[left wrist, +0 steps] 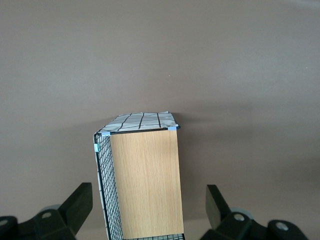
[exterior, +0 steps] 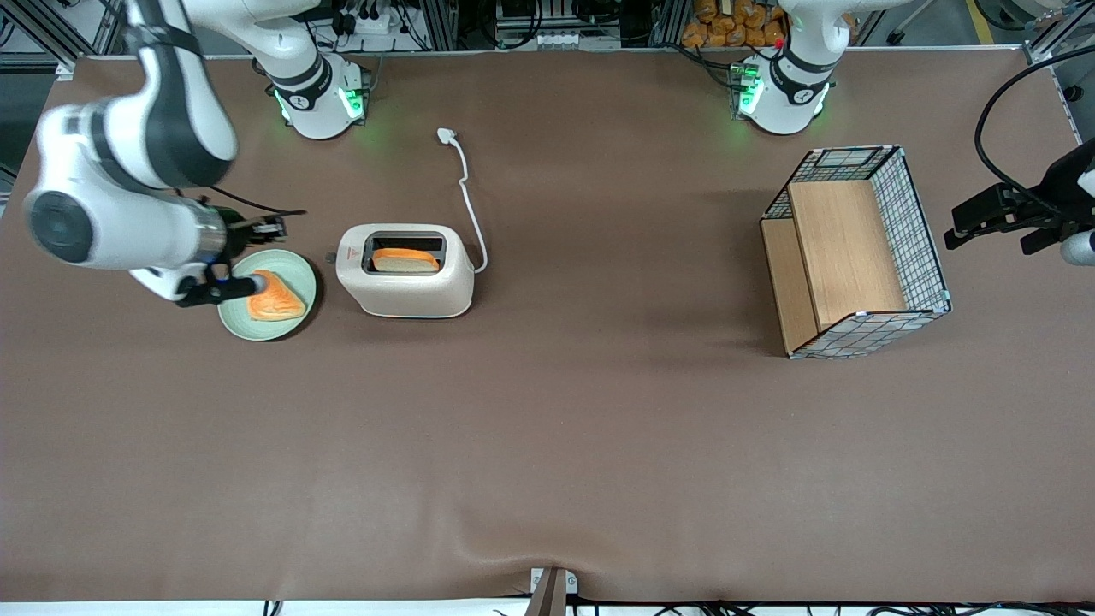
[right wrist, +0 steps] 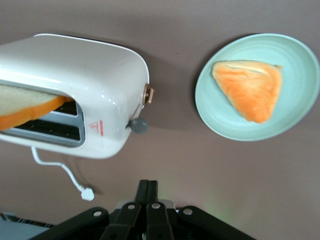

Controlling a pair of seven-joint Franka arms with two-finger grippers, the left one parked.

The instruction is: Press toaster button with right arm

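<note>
The right arm's slim black gripper (right wrist: 148, 192) hangs with its jaws pressed together, holding nothing. Ahead of the jaws, apart from them, the small dark grey lever button (right wrist: 138, 125) juts from the cream-white rounded toaster (right wrist: 75, 95), beside a pale green plate (right wrist: 295, 107).

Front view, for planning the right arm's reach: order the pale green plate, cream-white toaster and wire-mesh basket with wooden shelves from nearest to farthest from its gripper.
1. Pale green plate, under the shut gripper.
2. Cream-white toaster, beside the plate.
3. Wire-mesh basket, toward the parked arm's end.
</note>
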